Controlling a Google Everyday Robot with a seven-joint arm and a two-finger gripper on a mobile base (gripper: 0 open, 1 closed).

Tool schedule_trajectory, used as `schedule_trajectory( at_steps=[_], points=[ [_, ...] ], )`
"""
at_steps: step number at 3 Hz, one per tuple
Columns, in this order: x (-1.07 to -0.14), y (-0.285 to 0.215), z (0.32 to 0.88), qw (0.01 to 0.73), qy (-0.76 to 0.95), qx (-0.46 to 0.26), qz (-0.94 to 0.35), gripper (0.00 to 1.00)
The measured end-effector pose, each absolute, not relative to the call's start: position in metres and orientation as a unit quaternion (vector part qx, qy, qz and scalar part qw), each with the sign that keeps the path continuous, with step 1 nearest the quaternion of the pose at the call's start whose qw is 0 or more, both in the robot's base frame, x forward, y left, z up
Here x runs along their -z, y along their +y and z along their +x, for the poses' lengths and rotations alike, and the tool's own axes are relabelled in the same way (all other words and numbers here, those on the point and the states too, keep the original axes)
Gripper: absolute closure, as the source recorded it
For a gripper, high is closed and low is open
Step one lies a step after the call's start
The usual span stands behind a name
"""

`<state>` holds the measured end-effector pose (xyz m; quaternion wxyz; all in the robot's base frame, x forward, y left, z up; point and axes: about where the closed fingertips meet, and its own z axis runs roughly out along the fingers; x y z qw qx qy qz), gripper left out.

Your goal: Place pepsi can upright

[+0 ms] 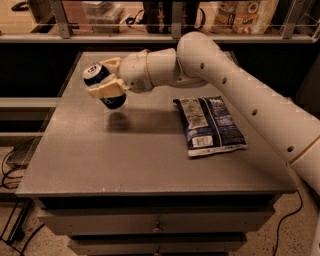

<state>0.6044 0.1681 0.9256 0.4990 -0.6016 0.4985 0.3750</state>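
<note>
The pepsi can (102, 85), blue with a silver top, is held tilted in the air above the left part of the grey table (140, 155). My gripper (106, 81) is shut on it, with cream fingers (105, 91) wrapped around the can's middle. The can's silver end points up and to the left. Its shadow falls on the table just below and to the right. The white arm reaches in from the right.
A dark blue chip bag (210, 125) lies flat on the right half of the table. A shelf with boxes (240, 12) and metal railing runs behind the table. Drawers sit below the table's front edge. Cables lie on the floor at the left.
</note>
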Motion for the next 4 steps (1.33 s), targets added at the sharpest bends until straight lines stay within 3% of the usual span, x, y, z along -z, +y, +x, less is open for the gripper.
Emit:
schedule_trajectory(
  at_steps=[1, 4],
  points=[
    [-0.919, 0.156, 0.605, 0.521, 0.506, -0.405, -0.556, 0.82],
    [-0.898, 0.132, 0.604, 0.534, 0.525, -0.427, -0.508, 0.13]
  ],
)
